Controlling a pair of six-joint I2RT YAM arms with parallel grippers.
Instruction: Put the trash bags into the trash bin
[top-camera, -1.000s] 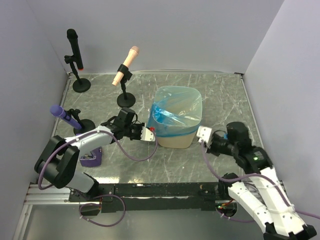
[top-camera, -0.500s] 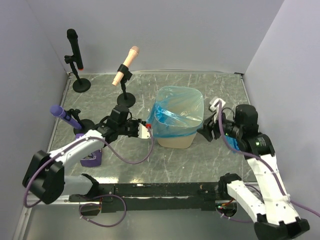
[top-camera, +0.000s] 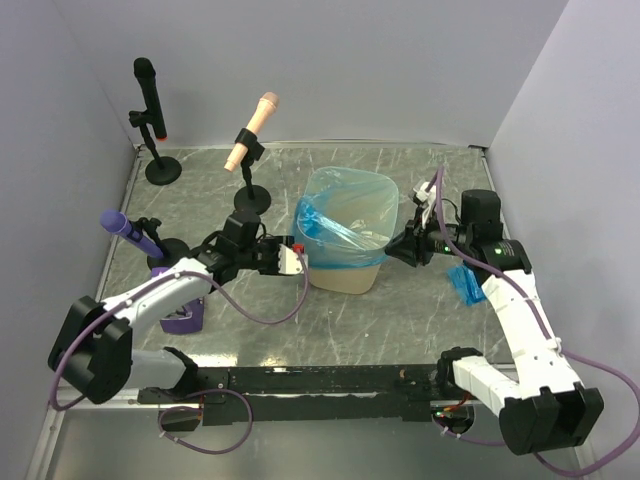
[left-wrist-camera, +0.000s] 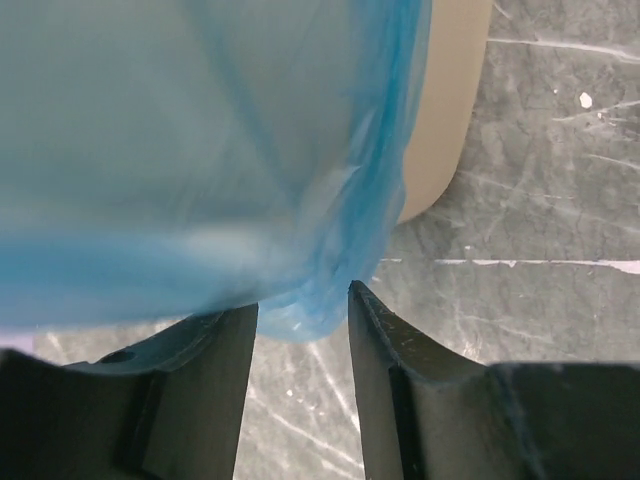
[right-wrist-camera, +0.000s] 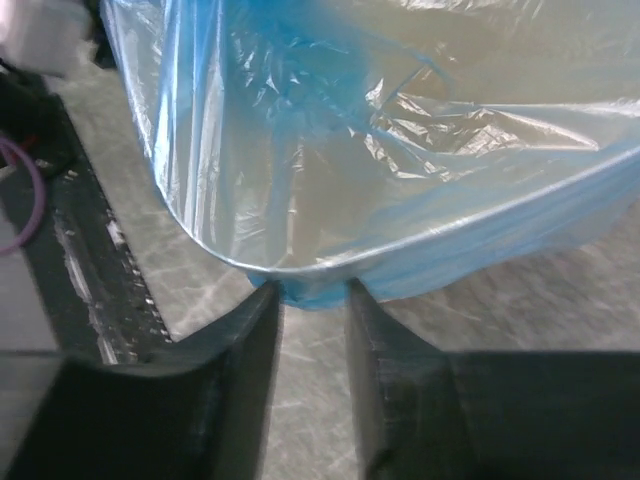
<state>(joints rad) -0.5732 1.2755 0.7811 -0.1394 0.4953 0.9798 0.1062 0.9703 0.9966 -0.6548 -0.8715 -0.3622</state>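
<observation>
The cream-beige trash bin (top-camera: 342, 281) stands mid-table, lined with a translucent blue trash bag (top-camera: 322, 227) folded over its rim. My left gripper (top-camera: 298, 259) is at the bin's left side; in the left wrist view its jaws stand open (left-wrist-camera: 302, 300), and the bag's hanging fold (left-wrist-camera: 318, 305) just reaches between the tips below the beige wall (left-wrist-camera: 445, 120). My right gripper (top-camera: 396, 247) is at the bin's right rim. Its jaws (right-wrist-camera: 310, 292) are apart, with the bag's rim fold (right-wrist-camera: 312, 288) between the tips. A small blue folded bag (top-camera: 465, 283) lies on the table to the right.
Three microphones on stands are at the back left: black (top-camera: 147, 92), peach (top-camera: 252, 130) and purple (top-camera: 128, 229). A purple block (top-camera: 182, 319) sits by the left arm. Grey walls close in the marbled table (top-camera: 330, 335) on three sides.
My left gripper has opened beside the bin. The right arm rose from the front right and swung in to the bin's right rim, uncovering the blue folded bag. The bin shifted slightly left.
</observation>
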